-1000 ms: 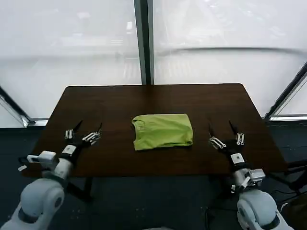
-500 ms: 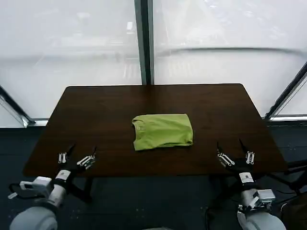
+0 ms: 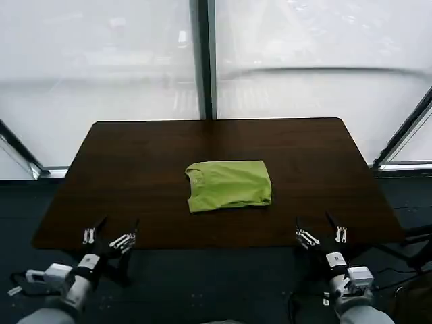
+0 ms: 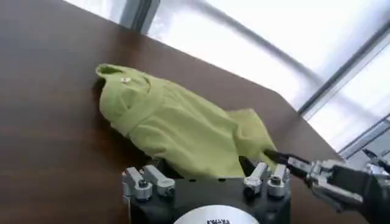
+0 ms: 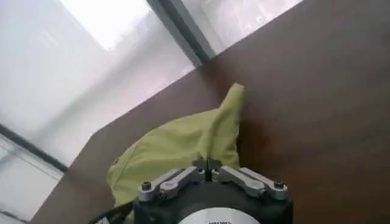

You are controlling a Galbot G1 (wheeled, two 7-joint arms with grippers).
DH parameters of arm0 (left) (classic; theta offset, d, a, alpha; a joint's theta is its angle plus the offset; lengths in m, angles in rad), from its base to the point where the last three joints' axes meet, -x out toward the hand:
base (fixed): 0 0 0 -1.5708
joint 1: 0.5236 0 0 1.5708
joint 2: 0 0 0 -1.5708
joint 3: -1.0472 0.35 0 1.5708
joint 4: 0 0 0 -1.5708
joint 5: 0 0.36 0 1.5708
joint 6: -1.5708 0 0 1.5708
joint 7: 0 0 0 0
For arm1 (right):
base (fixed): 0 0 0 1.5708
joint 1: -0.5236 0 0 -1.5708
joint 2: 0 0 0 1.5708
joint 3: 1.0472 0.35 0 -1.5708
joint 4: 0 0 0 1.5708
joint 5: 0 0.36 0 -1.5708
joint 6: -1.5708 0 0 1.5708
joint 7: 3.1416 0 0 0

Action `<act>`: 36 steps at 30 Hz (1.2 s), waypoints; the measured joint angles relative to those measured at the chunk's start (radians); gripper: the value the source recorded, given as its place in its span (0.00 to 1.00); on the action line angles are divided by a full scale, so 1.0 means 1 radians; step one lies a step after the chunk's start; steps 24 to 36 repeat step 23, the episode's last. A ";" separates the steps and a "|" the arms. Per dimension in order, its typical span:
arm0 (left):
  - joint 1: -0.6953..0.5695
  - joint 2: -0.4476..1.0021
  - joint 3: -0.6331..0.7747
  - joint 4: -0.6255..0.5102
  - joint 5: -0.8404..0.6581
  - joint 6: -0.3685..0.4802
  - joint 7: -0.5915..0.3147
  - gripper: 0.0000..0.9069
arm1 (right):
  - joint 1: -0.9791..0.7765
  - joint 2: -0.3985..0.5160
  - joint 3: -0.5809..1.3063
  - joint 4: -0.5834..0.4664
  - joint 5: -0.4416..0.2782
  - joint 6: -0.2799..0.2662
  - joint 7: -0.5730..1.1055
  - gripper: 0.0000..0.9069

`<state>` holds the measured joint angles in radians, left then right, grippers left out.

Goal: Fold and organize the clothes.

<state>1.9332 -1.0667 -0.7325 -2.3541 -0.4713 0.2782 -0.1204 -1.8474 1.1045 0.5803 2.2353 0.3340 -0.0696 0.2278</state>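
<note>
Two sets of jaws, both mine, hang spread apart and grasping nothing, low at the near edge of the tabletop (image 3: 135, 145). My left gripper (image 3: 108, 235) sits by the near left corner, its fingers pointing up and away from me, with the wrist and arm dropping off below the edge. My right gripper (image 3: 322, 233) sits near the right corner in much the same pose, fingers fanned upward. Neither touches the cloth; each is well apart from it, one on either side.

From my left wrist, my own fingers (image 4: 145, 181) stand released in front of the lens, and the other arm's gripper (image 4: 341, 182) shows to the right, beside the cloth.

Between the two grippers, farther in and near the middle of the dark brown tabletop, lies the T-shirt (image 3: 229, 184). It is lime green and folded into a compact, roughly rectangular bundle, with its neckline at its left end and its top slightly rumpled. Beyond the far edge stands a pale window with a dark upright frame (image 3: 203, 57).
</note>
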 joint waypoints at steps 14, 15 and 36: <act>0.054 -0.006 -0.022 -0.015 -0.001 0.002 0.021 0.97 | 0.016 0.037 -0.025 0.047 0.002 -0.121 0.020 0.97; 0.056 -0.007 -0.023 -0.017 -0.001 0.002 0.022 0.97 | 0.018 0.038 -0.025 0.047 0.003 -0.121 0.020 0.97; 0.059 -0.008 -0.024 -0.022 0.001 0.002 0.025 0.97 | 0.028 0.042 -0.024 0.036 0.004 -0.119 0.020 0.97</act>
